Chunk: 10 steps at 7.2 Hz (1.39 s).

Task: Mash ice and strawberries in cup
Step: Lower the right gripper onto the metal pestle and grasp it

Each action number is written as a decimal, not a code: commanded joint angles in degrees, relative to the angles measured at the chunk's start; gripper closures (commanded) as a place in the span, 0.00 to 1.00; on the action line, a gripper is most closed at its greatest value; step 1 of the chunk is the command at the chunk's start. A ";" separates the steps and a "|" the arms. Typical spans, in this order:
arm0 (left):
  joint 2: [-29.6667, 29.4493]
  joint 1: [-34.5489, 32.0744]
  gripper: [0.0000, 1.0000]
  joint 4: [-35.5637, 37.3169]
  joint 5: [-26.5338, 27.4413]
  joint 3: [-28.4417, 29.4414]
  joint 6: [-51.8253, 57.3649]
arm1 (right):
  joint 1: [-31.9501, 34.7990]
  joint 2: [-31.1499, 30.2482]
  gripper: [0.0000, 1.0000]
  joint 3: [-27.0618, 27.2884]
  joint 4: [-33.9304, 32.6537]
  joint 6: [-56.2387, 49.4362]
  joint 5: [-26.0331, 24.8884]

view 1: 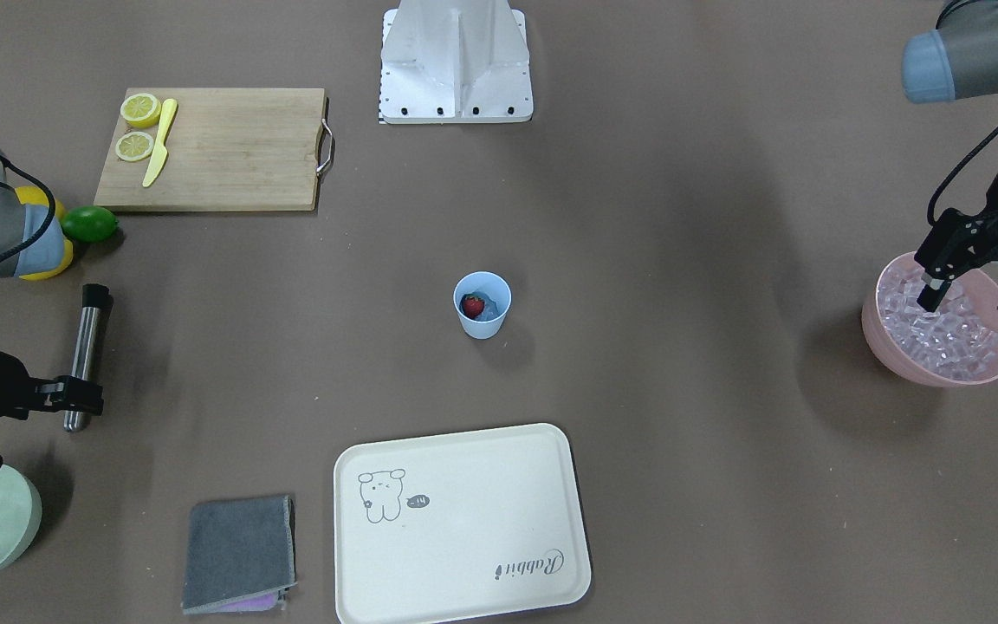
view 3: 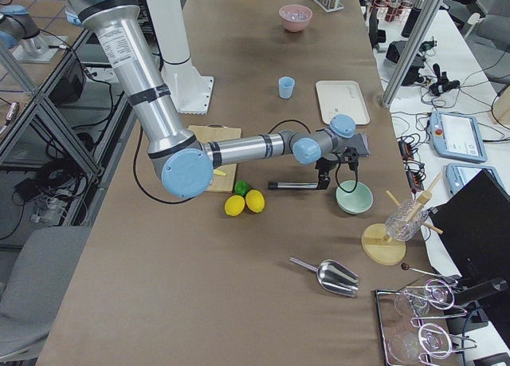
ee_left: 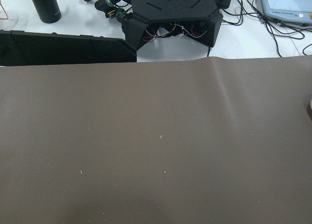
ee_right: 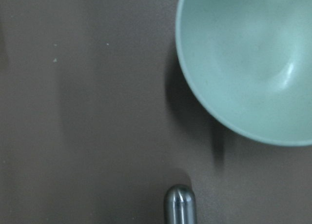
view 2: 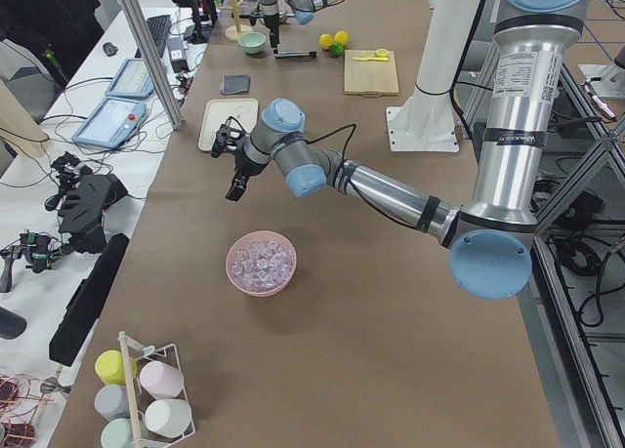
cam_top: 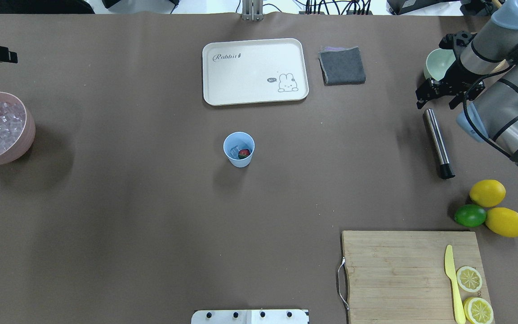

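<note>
Strawberry (cam_top: 243,154) and ice (cam_top: 234,149) sit in the cup (cam_top: 239,163), mid-table. Our right gripper (cam_top: 436,102), fingers spread, hangs by the muddler's (cam_top: 438,143) far end; next we must drop and clamp it. Our left gripper (view 1: 971,302) hangs spread above the pink bowl (view 1: 941,368).

Soft, even light from above fills the exterior views. Broad, faint shadows lie on the matte brown surface (cam_top: 151,225) beside the small light-blue plastic cup (view 1: 482,328) and the round pink plastic bowl (view 1: 897,360). The right wrist view is dim and blurred: pale green bowl (ee_right: 253,63) soft-edged, steel cylinder (ee_right: 179,207) glinting.
</note>
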 commanded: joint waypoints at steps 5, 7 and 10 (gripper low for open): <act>-0.81 0.53 0.02 0.00 0.32 0.34 0.00 | -1.62 -1.47 0.00 -0.69 1.59 -0.36 -1.56; -0.72 0.53 0.02 0.00 0.15 0.25 0.00 | -1.62 -1.73 0.00 -0.69 1.60 -0.36 -1.56; -0.37 0.53 0.02 0.00 0.06 0.08 0.00 | -1.62 -2.26 0.48 -0.69 1.69 -0.27 -2.35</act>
